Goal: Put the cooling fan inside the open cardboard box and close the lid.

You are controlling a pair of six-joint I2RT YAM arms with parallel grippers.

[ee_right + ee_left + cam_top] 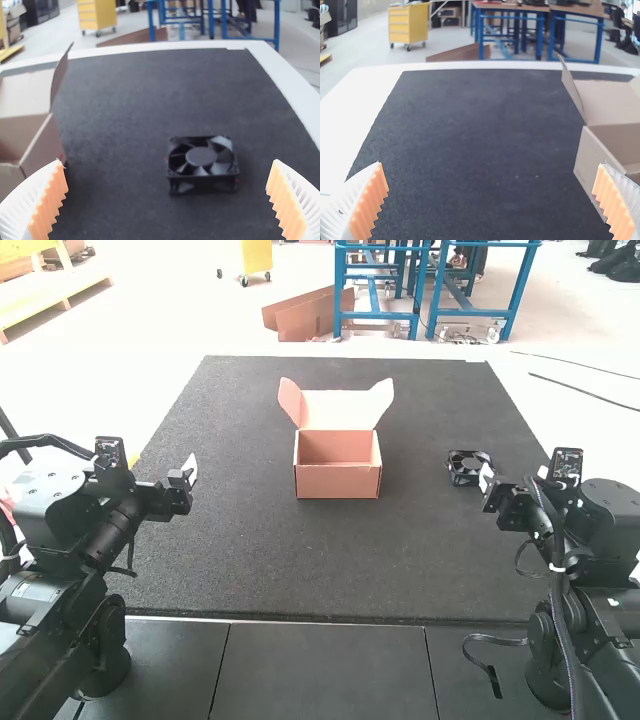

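Note:
The open cardboard box (pixel 337 462) stands in the middle of the black mat, its lid (pixel 338 404) folded up and back at the far side. The same box (pixel 607 145) edges into the left wrist view, and the box (pixel 27 132) also sits off to one side in the right wrist view. A small black cooling fan (pixel 464 467) lies flat on the mat to the right of the box; this fan (pixel 202 162) rests just ahead of my right gripper (pixel 162 210), which is open. My left gripper (pixel 490 210) hovers open at the mat's left edge, near nothing.
The black mat (pixel 250 540) covers most of the table, with bare room in front of and beside the box. Both arm bases (pixel 60 540) stand at the near corners.

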